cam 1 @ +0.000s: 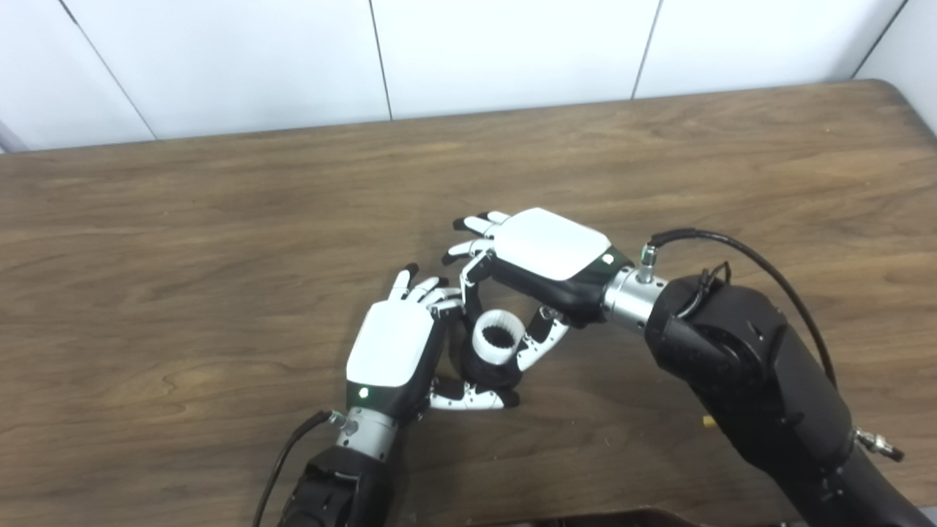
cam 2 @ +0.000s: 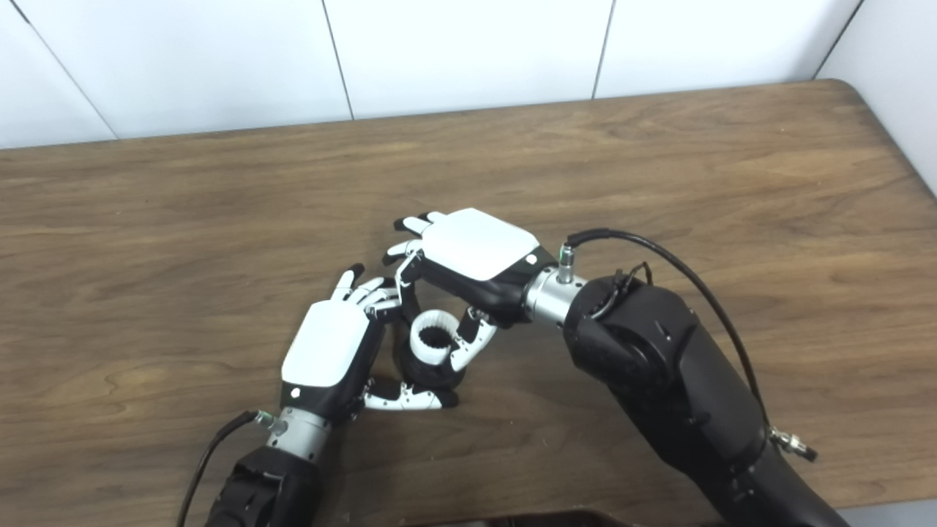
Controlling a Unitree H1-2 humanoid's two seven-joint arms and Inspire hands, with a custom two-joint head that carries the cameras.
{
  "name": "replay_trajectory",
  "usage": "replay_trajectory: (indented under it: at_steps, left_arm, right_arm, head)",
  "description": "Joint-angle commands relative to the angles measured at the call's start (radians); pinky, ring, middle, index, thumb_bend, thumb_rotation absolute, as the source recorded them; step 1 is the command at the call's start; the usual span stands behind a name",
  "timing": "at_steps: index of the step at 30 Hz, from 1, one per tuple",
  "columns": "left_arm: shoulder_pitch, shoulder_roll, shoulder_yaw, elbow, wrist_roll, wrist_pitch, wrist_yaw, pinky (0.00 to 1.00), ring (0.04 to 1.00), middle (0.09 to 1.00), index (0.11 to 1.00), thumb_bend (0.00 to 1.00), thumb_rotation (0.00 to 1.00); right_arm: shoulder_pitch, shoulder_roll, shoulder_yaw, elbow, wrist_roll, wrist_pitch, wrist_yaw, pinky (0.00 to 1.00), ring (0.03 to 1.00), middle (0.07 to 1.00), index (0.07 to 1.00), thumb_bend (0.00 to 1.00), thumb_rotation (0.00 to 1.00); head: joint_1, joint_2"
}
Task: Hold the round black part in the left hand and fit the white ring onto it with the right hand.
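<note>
White ring sits on top of the round black part, low over the wooden table near its middle, between the two hands. Ring looks seated or nearly so; whether it is pushed fully home cannot be told, since the black part is mostly hidden beneath it.

Left hand: palm turned inward, fingers fairly straight and pointing away from the black part, thumb stretched along its near lower edge. Reads as not closed on the part.

Right hand: arched over from the right, back of hand up. Thumb lies against the right side of the ring, one finger comes down on its far left side, remaining fingers splayed out away from it. A light pinch on the ring, not a full wrap (contact at the far finger is partly hidden).

Risks, as judged from here:
- Ring going on cocked: pressing from the pinched sides only could tilt it so it jams.
- Black part rolling or twisting in the left hand under downward push, as the fingers are not closed round it.
- Right hand lifting away with the ring stuck to the fingers, pulling it back off.
</note>
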Motion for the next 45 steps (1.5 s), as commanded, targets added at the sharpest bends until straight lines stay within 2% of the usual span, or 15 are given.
replay_trajectory:
  at_steps: [1, 45]
  left_arm:
    - [0.0, -0.005, -0.016, -0.011, 0.003, 0.0, -0.038, 1.0, 0.87, 0.767, 0.484, 0.52, 0.05]
    - [-0.008, -0.006, -0.025, -0.007, 0.005, 0.006, -0.035, 1.0, 0.873, 0.767, 0.484, 0.52, 0.05]
  right_arm:
    - [-0.023, 0.01, -0.01, -0.032, -0.001, -0.011, -0.002, 1.0, 0.989, 0.867, 0.484, 0.52, 0.13]
    - [0.007, 0.019, -0.012, -0.004, -0.004, -0.045, -0.016, 0.97, 0.983, 0.866, 0.484, 0.52, 0.13]
  head:
    - [0.001, 0.001]
    - [0.002, 0.003]
